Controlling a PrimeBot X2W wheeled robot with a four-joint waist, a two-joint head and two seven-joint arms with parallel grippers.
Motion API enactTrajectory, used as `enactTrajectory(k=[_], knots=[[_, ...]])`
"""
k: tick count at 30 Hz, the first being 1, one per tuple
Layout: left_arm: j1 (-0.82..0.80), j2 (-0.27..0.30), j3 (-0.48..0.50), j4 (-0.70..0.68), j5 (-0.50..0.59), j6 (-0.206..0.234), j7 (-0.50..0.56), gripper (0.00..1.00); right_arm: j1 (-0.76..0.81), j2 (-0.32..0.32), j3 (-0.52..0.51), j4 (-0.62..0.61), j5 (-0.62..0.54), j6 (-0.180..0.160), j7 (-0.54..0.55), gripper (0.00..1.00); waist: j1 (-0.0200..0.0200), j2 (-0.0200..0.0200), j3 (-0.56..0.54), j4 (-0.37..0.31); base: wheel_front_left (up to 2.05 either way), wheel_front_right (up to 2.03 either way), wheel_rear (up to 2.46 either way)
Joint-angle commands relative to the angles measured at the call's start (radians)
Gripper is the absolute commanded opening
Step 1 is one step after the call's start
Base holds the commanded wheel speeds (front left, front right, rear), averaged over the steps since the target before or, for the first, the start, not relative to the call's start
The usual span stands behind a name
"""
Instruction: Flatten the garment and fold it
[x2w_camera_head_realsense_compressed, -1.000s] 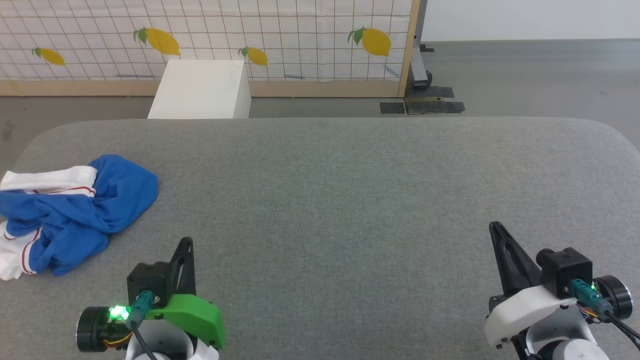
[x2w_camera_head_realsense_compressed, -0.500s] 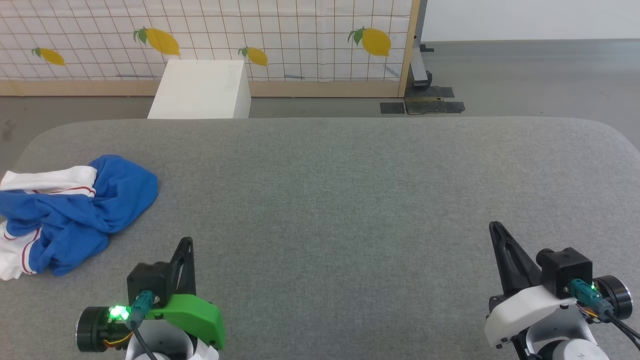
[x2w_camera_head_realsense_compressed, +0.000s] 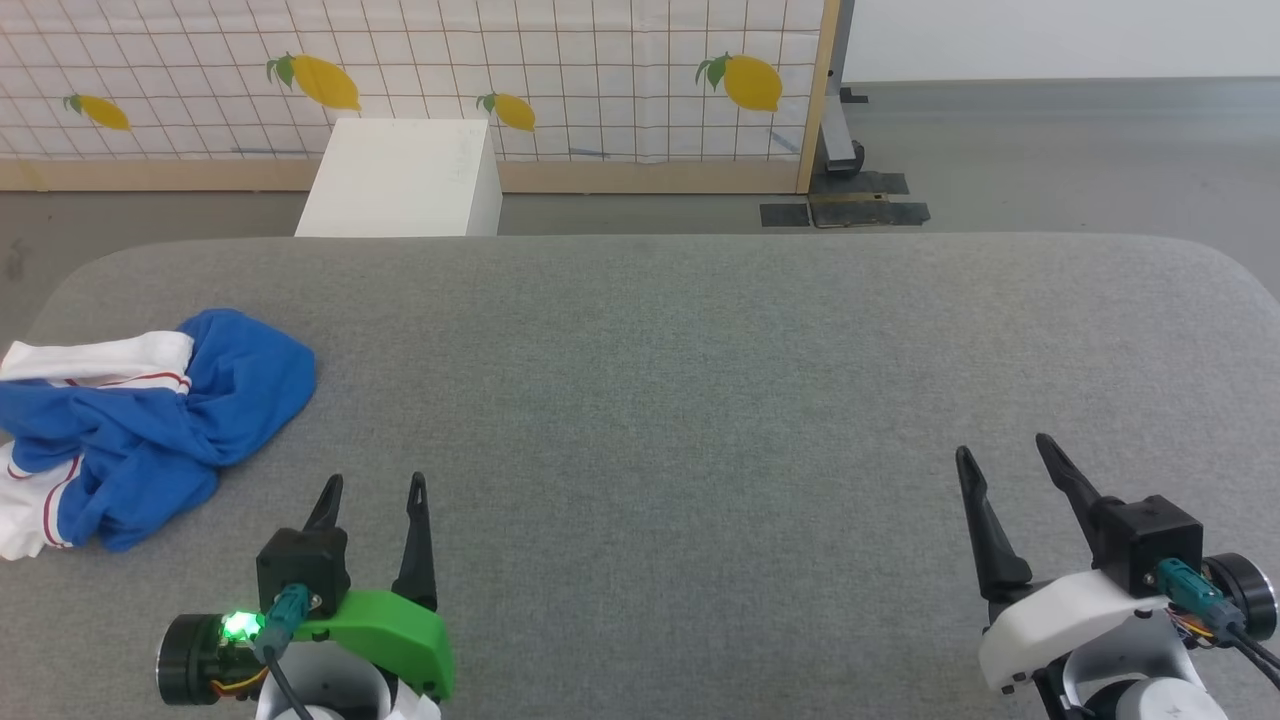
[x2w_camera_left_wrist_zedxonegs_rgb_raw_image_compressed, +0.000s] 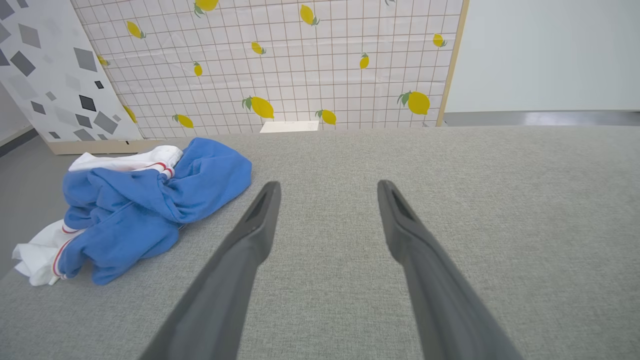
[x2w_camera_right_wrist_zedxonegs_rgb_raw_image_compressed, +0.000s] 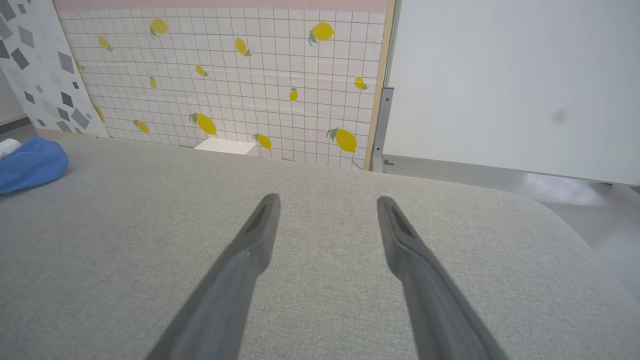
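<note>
My left gripper (x2w_camera_head_realsense_compressed: 376, 480) and right gripper (x2w_camera_head_realsense_compressed: 1002, 446) had opened wide from shut, both empty. The shirt (x2w_camera_head_realsense_compressed: 150, 430) lay crumpled at ten o'clock on the tabletop (x2w_camera_head_realsense_compressed: 700, 400), untouched; grasp judged next.

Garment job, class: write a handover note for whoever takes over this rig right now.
The left gripper: jaws apart, empty, over the grey table, near the garment but not touching it.
The right gripper: jaws apart, empty, at the table's right side, far from the garment.
The garment: crumpled in a heap at the table's left edge.
Done: nothing yet.
Left: grasp it, spread it flat, fold it.
</note>
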Motion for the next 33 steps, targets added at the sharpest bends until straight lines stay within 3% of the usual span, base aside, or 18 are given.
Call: enactTrajectory(k=[1,33], knots=[[-0.005,0.0,-0.002,0.0,-0.007,0.01,-0.01,1.0,0.0,0.0,-0.007,-0.008,0.012,0.0,-0.012,1.0,0.0,0.0,0.0,0.0,0.0,0.0,0.0],[-0.007,-0.001,-0.024,-0.01,-0.042,0.043,-0.076,1.0,0.025,0.0,-0.038,-0.049,0.094,-0.001,-0.078,1.0,0.0,0.0,-0.001,0.003,0.0,0.0,0.0]])
